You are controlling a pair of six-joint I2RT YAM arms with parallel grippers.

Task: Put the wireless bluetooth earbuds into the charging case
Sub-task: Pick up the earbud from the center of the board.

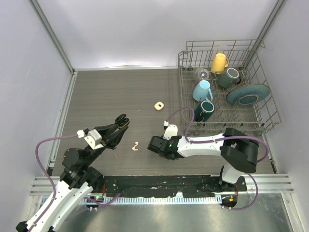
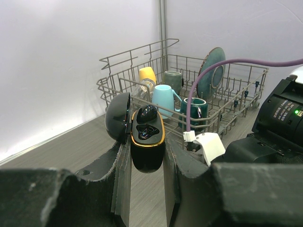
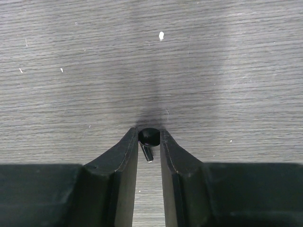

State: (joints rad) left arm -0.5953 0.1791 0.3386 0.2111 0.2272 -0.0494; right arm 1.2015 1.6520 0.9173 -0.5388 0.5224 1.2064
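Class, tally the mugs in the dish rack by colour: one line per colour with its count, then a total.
Yellow mug: 1
Light blue mug: 1
Grey-green mug: 1
Dark teal mug: 1
Total: 4

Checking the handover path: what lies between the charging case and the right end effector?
One cream-white S-shaped piece lies loose roughly between them, as the top view shows.

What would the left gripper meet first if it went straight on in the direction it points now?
Probably the dish rack, near the light blue mug. The left gripper, its jaws shut on the open charging case, points toward it. Depth is unclear, so this is a guess.
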